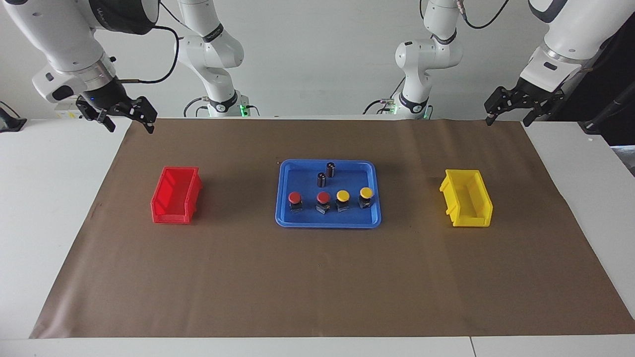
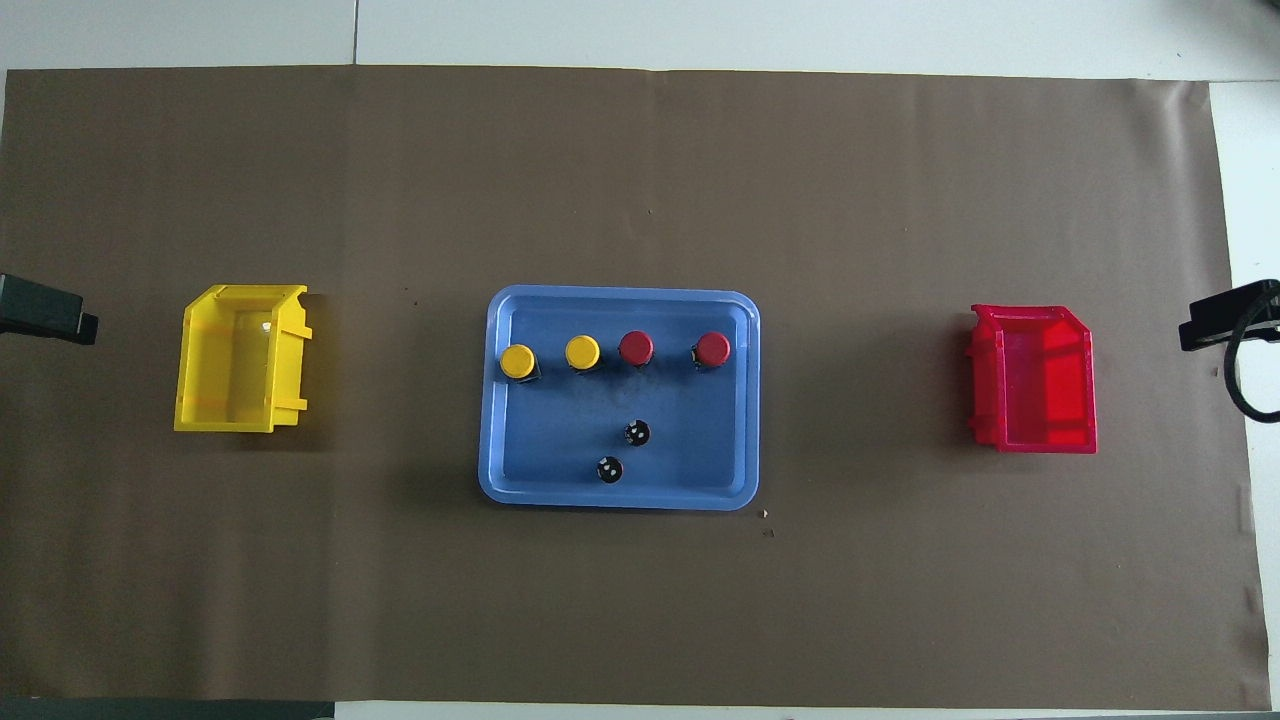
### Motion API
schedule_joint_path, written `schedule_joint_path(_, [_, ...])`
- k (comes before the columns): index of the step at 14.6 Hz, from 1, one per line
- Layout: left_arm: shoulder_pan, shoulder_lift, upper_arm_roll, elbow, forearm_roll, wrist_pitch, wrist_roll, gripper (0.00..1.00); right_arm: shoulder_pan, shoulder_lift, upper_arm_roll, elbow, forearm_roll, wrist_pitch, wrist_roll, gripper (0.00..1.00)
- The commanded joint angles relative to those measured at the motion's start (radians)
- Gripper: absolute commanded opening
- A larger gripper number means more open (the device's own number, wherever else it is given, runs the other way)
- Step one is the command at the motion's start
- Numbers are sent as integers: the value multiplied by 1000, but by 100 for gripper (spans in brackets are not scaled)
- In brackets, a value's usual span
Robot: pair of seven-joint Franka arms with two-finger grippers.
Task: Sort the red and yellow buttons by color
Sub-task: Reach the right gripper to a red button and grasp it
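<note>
Four buttons stand in a row in the blue tray [image 1: 327, 224], along its side farther from the robots. Two red buttons [image 1: 294, 199] [image 1: 323, 198] are toward the right arm's end and two yellow buttons [image 1: 342, 196] [image 1: 366, 193] toward the left arm's end. The overhead view shows the same row: red buttons [image 2: 712, 348] [image 2: 636, 347], yellow buttons [image 2: 582, 352] [image 2: 517, 361], tray [image 2: 620, 500]. My right gripper [image 1: 130, 124] is open and empty, raised at the middle of the mat's end, by the red bin. My left gripper [image 1: 507, 119] is open and empty, raised at the middle of the other end, by the yellow bin. Both arms wait.
Two small dark cylinders [image 1: 330, 169] [image 1: 321, 179] with silvery tops stand in the tray, nearer to the robots than the buttons. A red bin [image 1: 171, 215] sits toward the right arm's end and a yellow bin [image 1: 471, 221] toward the left arm's end. Both bins hold nothing. A brown mat [image 1: 317, 287] covers the table.
</note>
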Motion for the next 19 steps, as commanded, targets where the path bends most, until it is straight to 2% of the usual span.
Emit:
schedule_joint_path(1, [10,-35,-8,-41,23,-4,-64,100,0,-23,2,-29,18,26,-14,100])
schedule_joint_path(3, [10,-40,-10,-49,23,0,-135,100,2,-23,2,-29,18,23,-14,100])
schedule_joint_path(8, [-1,-44,-10,-55,23,-3,-122,100,25,-24,10,-26,13,-9,-62,100])
schedule_joint_path(11, [-2,-44,-11,-50,23,3,-123,100,90,5,44,-23,24,101,60,100])
schedule_joint_path(16, [-1,-52,-11,-61,21,7,-135,100,314,158,50,8,47,235,373,100])
schedule_joint_path(17, [-1,-55,-11,-71,21,5,-137,100,369,222,53,29,49,297,457,100])
schedule_joint_path(19, [-1,-61,-11,-78,21,-3,-134,100,449,271,51,2,47,398,548,100])
